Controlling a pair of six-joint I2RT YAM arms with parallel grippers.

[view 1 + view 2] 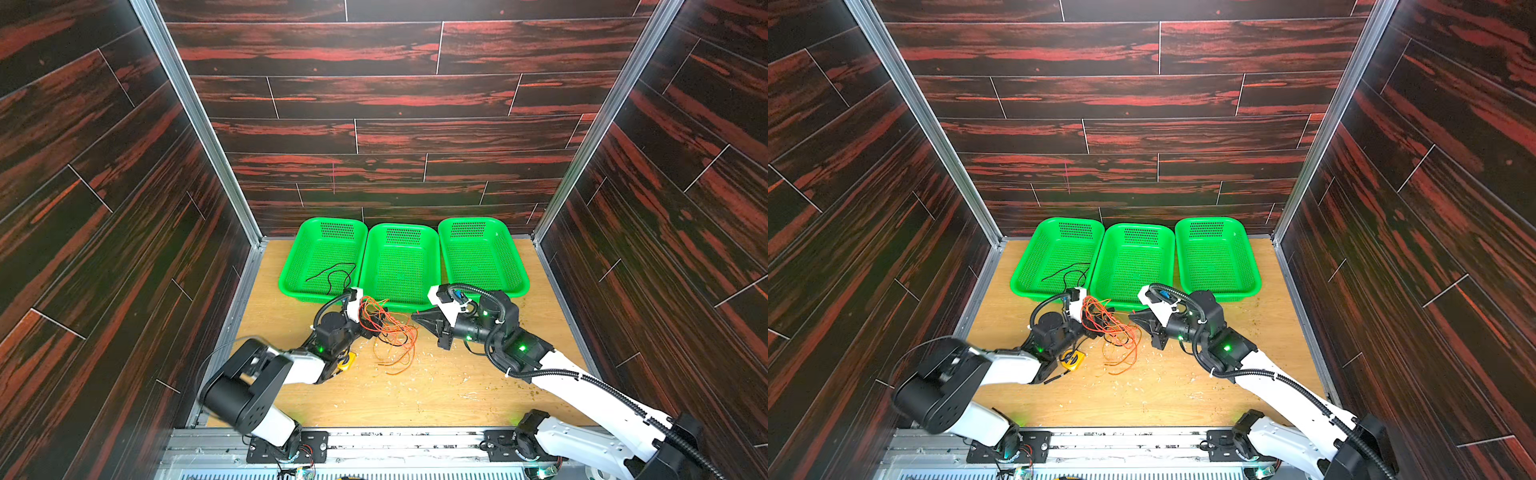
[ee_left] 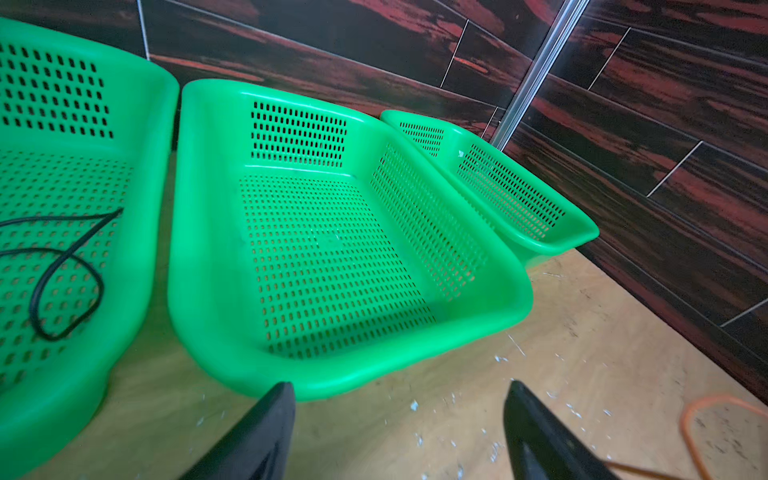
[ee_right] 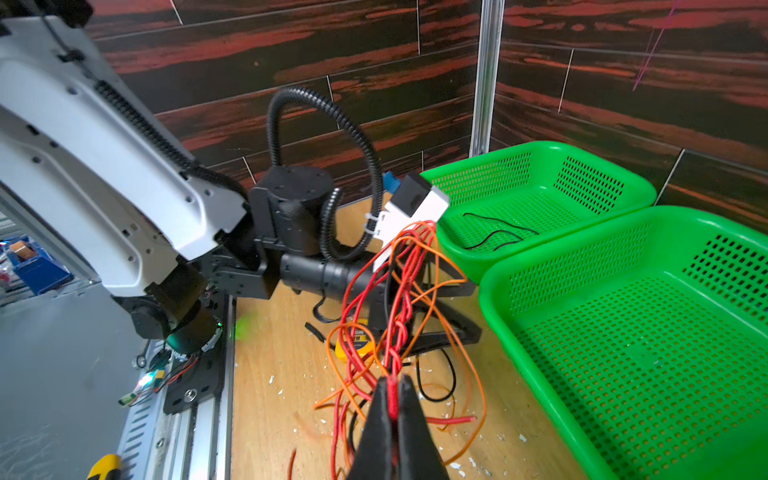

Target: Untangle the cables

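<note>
One view shows right claw (image 3: 392, 386) pinching red cable (image 3: 397, 332).

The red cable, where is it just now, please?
In the right wrist view the red cable is pinched by the right fingers, tangled with the orange cable, mid-table by the middle basket.

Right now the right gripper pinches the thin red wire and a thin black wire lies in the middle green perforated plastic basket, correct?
No: the thin black wire lies in the leftmost green perforated basket, as both top views show.
</note>
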